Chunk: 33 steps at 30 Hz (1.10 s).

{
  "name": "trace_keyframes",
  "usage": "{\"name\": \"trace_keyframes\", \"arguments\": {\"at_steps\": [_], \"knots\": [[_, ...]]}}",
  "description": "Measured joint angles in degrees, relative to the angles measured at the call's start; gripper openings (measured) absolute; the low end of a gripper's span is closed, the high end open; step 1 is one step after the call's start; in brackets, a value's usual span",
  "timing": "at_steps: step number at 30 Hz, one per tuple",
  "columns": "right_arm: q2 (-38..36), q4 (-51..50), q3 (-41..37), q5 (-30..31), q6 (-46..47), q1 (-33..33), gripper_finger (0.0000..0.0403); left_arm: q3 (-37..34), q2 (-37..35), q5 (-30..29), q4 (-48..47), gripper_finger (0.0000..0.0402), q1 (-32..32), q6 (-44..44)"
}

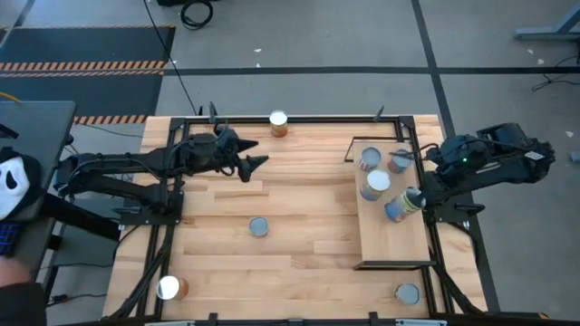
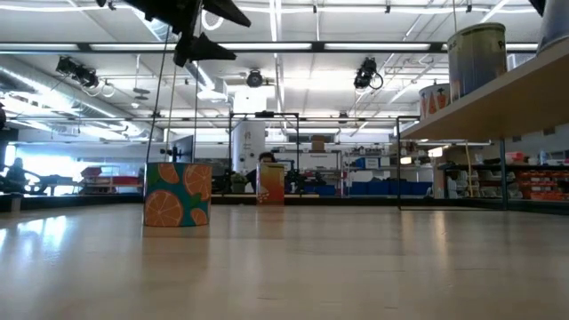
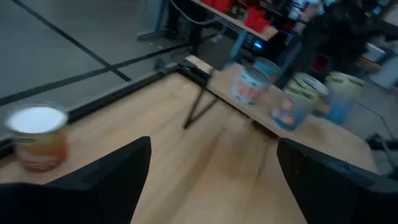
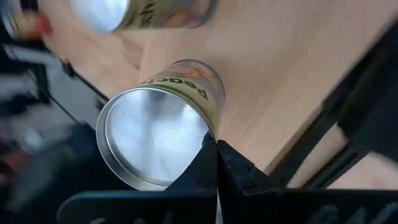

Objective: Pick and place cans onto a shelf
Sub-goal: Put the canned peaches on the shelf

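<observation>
Peach can [image 4: 158, 130] sits tilted in your clenched right tool [image 1: 415, 201]; stand it upright on the shelf [image 1: 399, 243] before releasing. Left tool [image 1: 256, 167] hangs released.

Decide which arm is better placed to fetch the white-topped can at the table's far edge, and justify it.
Left. The left gripper hovers open near the white-topped can, while the right gripper is at the shelf, apparently occupied with a peach can.
</observation>
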Motion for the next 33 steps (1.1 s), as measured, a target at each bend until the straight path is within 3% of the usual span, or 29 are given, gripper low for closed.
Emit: {"name": "trace_keyframes", "arguments": {"at_steps": [4, 8, 13, 20, 27, 33], "knots": [[6.49, 0.00, 2.93, 0.50, -14.30, 0.00, 0.0000, 1.18, 3.52, -3.76, 0.87, 0.0355, -4.48, 0.14], [15.81, 0.16, 9.25, 0.77, -25.14, 0.24, 0.0000, 7.14, 7.42, -9.29, -0.10, 0.0355, -7.83, 0.12], [26.58, 0.40, 16.51, 0.83, -34.02, 3.09, 0.0000, 15.64, 12.80, -9.92, -5.66, 0.0355, -9.17, 0.10], [32.89, 0.09, 18.16, 0.72, -39.03, 10.15, 0.0000, 24.06, 16.35, -9.91, -15.04, 0.0355, -9.25, 1.21], [33.37, -0.03, 16.10, 1.58, -38.34, 12.74, 0.0005, 25.39, 16.05, -9.94, -14.90, 0.0355, -9.12, 4.13], [32.44, 0.04, 16.10, 1.51, -35.95, 12.72, 0.0044, 25.42, 16.01, -9.92, -15.61, 0.0355, -9.12, 4.58]]}}
